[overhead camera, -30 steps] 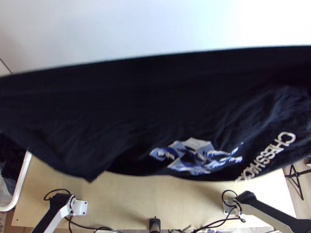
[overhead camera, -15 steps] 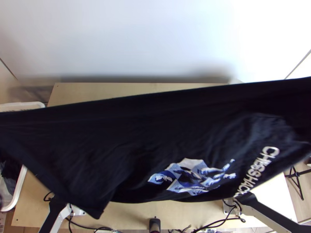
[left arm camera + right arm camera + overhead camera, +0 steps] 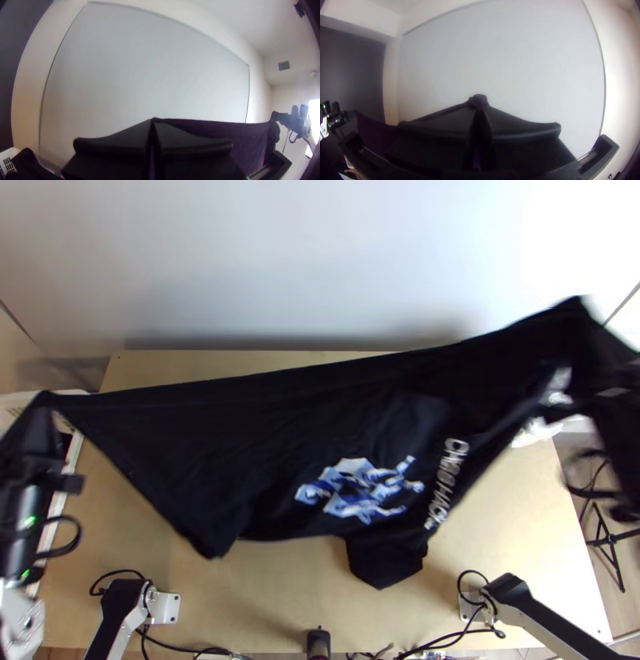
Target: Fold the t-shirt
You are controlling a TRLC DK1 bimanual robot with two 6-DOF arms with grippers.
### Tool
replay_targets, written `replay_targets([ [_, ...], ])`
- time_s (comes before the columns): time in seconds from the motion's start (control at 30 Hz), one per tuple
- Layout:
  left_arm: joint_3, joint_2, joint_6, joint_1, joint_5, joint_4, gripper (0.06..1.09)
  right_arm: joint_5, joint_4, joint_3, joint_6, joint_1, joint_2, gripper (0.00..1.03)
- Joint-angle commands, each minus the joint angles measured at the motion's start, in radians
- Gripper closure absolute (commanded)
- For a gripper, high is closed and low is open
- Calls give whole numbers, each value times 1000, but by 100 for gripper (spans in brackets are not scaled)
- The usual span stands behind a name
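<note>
Left gripper (image 3: pixel 153 120) and right gripper (image 3: pixel 479 106) each clench the t-shirt (image 3: pixel 280 444); lower evenly, edge taut, squarely onto the surface (image 3: pixel 264 604).

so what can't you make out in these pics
Top view, shirt's far side: hidden by near side
Top view, white lettering: blurred
Top view, right arm: blurred, cut off by right edge
Top view, inside white basket: behind left arm
Left wrist view, shirt within left tool: behind fingers
</note>
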Motion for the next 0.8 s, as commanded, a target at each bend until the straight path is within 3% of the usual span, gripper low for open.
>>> replay_targets([
  [0.0, -234, 67, 32, 4, 2, 225, 105, -21, 226, -327, -28, -17, 36, 100],
  [0.2, -356, 263, 59, -8, 4, 440, 105, -92, 451, -482, -2, -89, 207, 100],
  [0.37, -349, 515, 87, -10, 4, 564, 105, -130, 566, -498, 7, -139, 398, 100],
  [0.77, -100, 1105, 140, 13, 2, 728, 105, -144, 660, -327, -14, -227, 769, 100],
])
